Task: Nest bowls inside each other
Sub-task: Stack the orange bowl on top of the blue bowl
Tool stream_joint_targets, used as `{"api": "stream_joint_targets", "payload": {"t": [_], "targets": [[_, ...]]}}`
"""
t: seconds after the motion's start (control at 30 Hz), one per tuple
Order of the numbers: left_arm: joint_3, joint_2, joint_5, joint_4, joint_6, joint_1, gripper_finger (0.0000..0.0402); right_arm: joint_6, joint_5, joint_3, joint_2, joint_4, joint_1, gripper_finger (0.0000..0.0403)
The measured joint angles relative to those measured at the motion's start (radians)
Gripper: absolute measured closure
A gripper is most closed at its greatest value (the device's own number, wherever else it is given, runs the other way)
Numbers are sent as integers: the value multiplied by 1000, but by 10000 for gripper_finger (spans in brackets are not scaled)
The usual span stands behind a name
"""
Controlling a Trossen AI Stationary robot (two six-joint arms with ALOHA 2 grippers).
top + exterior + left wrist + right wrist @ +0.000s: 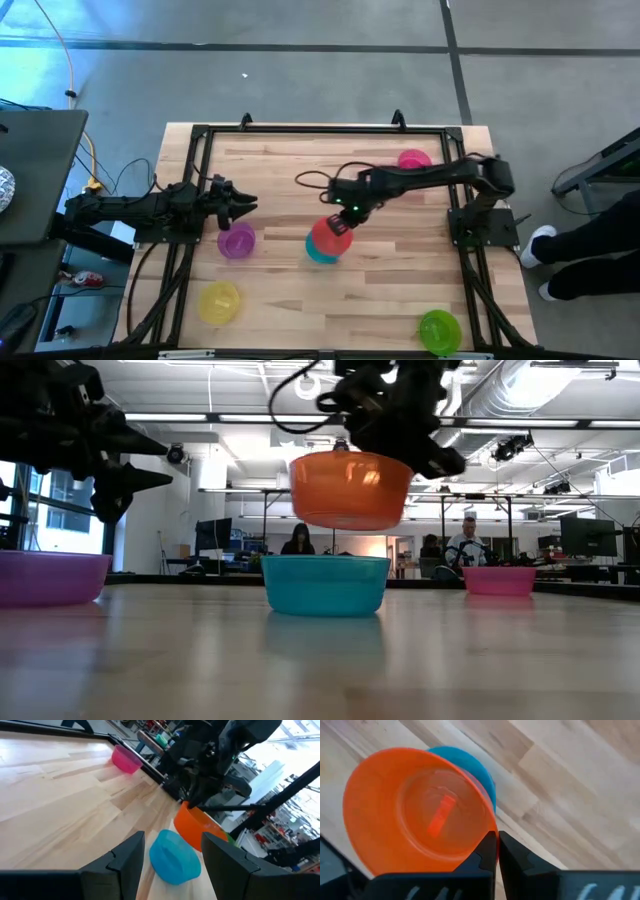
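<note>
My right gripper (344,220) reaches from the table's right to its middle and is shut on the red bowl (350,490). That bowl hangs just above the teal bowl (325,585), which stands on its base on the wood. My left gripper (250,205) is open at the table's left, hovering beside the purple bowl (237,241) without touching it. The pink bowl (414,159) stands near the far right. The yellow bowl (219,302) and the green bowl (440,330) stand near the near edge. My right gripper (497,842) pinches the red bowl's rim (492,831) on the side nearest the arm, one finger inside the bowl and one outside. The fingers come from above, slanting in from the table's right. The bowl is lifted clear, mouth up and slightly tilted, over the teal bowl (470,762).
A black frame (200,135) runs along the table's left, far and right sides. Bare wood lies between the teal bowl and the near edge. Beyond the table, people sit at desks in the room (300,540), and a person's legs (590,255) show at the right.
</note>
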Motion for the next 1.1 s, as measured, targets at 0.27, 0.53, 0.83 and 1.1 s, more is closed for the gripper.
{"api": "stream_joint_targets", "payload": {"t": [0.27,0.53,0.83,1.1], "targets": [[0,0,49,-8,23,0,218,-70,31,218,199,-142,11,403],[0,0,58,-10,34,0,218,-78,52,248,248,-147,45,403],[0,0,58,-10,37,0,218,-62,124,247,248,-148,47,402],[0,0,59,-10,33,0,218,-70,123,247,248,-155,47,347]]}}
